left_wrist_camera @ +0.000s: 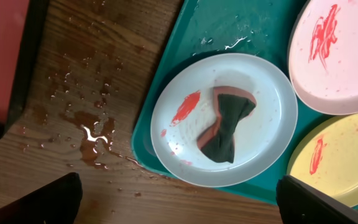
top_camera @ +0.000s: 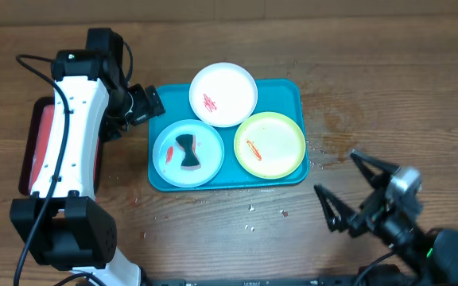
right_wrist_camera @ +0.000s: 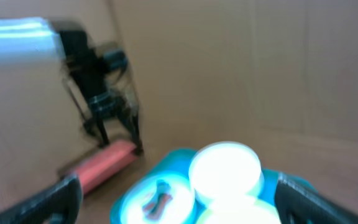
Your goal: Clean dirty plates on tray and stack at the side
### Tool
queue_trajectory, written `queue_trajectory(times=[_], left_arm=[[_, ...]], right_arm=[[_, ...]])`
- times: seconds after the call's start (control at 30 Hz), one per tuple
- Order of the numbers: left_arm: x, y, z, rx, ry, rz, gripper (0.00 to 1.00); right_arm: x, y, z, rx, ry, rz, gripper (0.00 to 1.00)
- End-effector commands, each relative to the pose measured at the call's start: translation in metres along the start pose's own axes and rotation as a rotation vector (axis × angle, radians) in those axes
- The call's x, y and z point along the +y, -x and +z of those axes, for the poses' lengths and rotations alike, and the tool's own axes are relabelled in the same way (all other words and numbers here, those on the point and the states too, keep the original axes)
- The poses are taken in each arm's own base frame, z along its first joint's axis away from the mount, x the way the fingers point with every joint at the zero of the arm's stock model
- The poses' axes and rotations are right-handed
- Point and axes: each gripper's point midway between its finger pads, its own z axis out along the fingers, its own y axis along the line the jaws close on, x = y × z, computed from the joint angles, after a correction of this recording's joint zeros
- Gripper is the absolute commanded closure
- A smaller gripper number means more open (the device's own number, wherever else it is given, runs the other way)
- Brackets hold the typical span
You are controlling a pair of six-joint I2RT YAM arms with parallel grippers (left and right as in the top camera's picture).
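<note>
Tray, long axis running left-right, three plates face-up inside

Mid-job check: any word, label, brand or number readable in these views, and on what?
None can be read. The white round plastic plate, the pale blue round plate, the yellow-green round plate and the teal rectangular plastic tray bear no print, only red smears. The right wrist view is too blurred to tell.

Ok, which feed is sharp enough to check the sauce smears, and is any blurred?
Left wrist view: sharp, smears on the blue plate read clearly, small glints on the wet tray. Overhead view: in focus, evenly lit. Right wrist view: blurred throughout, the white plate washed out.
</note>
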Motion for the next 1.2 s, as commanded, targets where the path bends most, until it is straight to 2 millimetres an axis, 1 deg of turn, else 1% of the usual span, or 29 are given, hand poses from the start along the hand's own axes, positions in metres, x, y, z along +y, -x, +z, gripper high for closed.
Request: queue_trajectory(times=[0.0, 0.07, 0.17, 0.27, 0.3, 0.37, 0.43, 0.47, 0.5, 0.57, 0.6, 0.63, 0.67, 0.7, 0.77, 0.8, 0.83, 0.87, 0.9, 0.93, 0.97, 1.07, 1.1, 1.13, 1.17], left_arm=[[-0.009, -0.004, 0.004, 0.026, -0.04, -0.001, 0.0], [-0.01, -0.003, 0.004, 0.023, -0.041, -0.001, 0.0], [-0.009, -0.004, 0.004, 0.028, -0.038, 0.002, 0.0], [-0.008, -0.006, 0.004, 0.033, -0.035, 0.008, 0.0], [-0.008, -0.006, 0.004, 0.033, -0.035, 0.01, 0.0], [-0.008, -0.006, 0.004, 0.036, -0.033, 0.012, 0.0], [-0.007, -0.007, 0.005, 0.039, -0.032, 0.029, 0.0], [-0.007, -0.007, 0.005, 0.041, -0.031, 0.029, 0.0], [-0.007, -0.008, 0.006, 0.042, -0.031, 0.036, 0.0], [-0.007, -0.008, 0.007, 0.043, -0.03, 0.035, 0.0], [-0.007, -0.008, 0.007, 0.042, -0.031, 0.036, 0.0], [-0.007, -0.007, 0.007, 0.04, -0.032, 0.035, 0.0], [-0.007, -0.007, 0.007, 0.038, -0.032, 0.036, 0.0], [-0.007, -0.007, 0.007, 0.038, -0.033, 0.036, 0.0], [-0.007, -0.007, 0.007, 0.039, -0.032, 0.036, 0.0], [-0.007, -0.007, 0.007, 0.039, -0.032, 0.036, 0.0], [-0.007, -0.007, 0.007, 0.04, -0.032, 0.036, 0.0], [-0.007, -0.007, 0.007, 0.041, -0.031, 0.036, 0.0], [-0.007, -0.008, 0.007, 0.043, -0.03, 0.035, 0.0], [-0.007, -0.008, 0.007, 0.043, -0.03, 0.035, 0.0], [-0.007, -0.008, 0.007, 0.043, -0.03, 0.035, 0.0], [-0.007, -0.008, 0.007, 0.042, -0.03, 0.036, 0.0], [-0.007, -0.008, 0.007, 0.042, -0.03, 0.035, 0.0], [-0.007, -0.008, 0.007, 0.042, -0.03, 0.035, 0.0], [-0.007, -0.007, 0.007, 0.041, -0.031, 0.035, 0.0]], right_arm=[[-0.014, 0.033, 0.024, 0.156, -0.045, -0.012, 0.0], [-0.006, 0.043, 0.04, 0.218, 0.045, 0.082, 0.0], [0.013, 0.055, 0.064, 0.295, 0.253, 0.31, 0.0], [0.019, 0.063, 0.087, 0.32, 0.424, 0.414, 0.0], [0.01, 0.05, 0.115, 0.361, 0.424, 0.47, 0.0], [0.0, 0.027, 0.137, 0.419, 0.34, 0.496, 0.0], [-0.011, -0.001, 0.156, 0.501, 0.197, 0.521, 0.0], [-0.016, -0.017, 0.164, 0.553, 0.113, 0.526, 0.01], [-0.021, -0.037, 0.171, 0.63, 0.01, 0.503, 0.02], [-0.031, -0.067, 0.175, 0.773, -0.164, 0.469, 0.02], [-0.035, -0.078, 0.175, 0.841, -0.232, 0.45, 0.01], [-0.038, -0.087, 0.175, 0.912, -0.298, 0.425, 0.0], [-0.039, -0.092, 0.178, 0.953, -0.332, 0.405, 0.0], [-0.036, -0.095, 0.186, 0.982, -0.343, 0.388, 0.0], [-0.027, -0.097, 0.204, 0.981, -0.304, 0.383, 0.0], [-0.022, -0.098, 0.214, 0.969, -0.279, 0.381, 0.05], [-0.019, -0.1, 0.223, 0.954, -0.258, 0.376, 0.04], [-0.017, -0.103, 0.229, 0.945, -0.249, 0.375, 0.11], [-0.015, -0.107, 0.234, 0.943, -0.244, 0.373, 0.24], [-0.016, -0.111, 0.237, 0.947, -0.243, 0.373, 0.44], [-0.017, -0.118, 0.24, 0.954, -0.249, 0.382, 0.53], [-0.022, -0.139, 0.247, 0.976, -0.265, 0.4, 0.53], [-0.023, -0.155, 0.249, 1.005, -0.27, 0.401, 0.53], [-0.023, -0.162, 0.251, 1.018, -0.272, 0.402, 0.53], [-0.021, -0.179, 0.257, 1.041, -0.266, 0.395, 0.52]])
